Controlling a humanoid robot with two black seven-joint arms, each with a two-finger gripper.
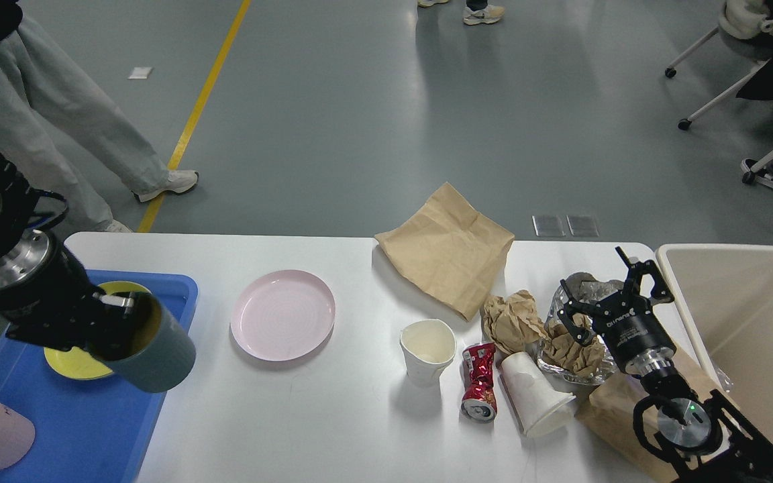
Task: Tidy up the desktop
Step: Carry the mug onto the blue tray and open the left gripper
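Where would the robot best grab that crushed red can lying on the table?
Probably across the crushed red can at its dented middle, fingers coming straight down from above. It lies flat on the desktop, and its narrowed waist should fit between them; the tipped paper cup crowds one side.

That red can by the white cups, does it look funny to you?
Yes. The red can is crushed and lying on its side on the desktop. Right beside it a white paper cup has tipped over, while the other cup stands upright.

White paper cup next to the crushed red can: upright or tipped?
Tipped. The white paper cup lies on its side on the desktop, beside the red can.
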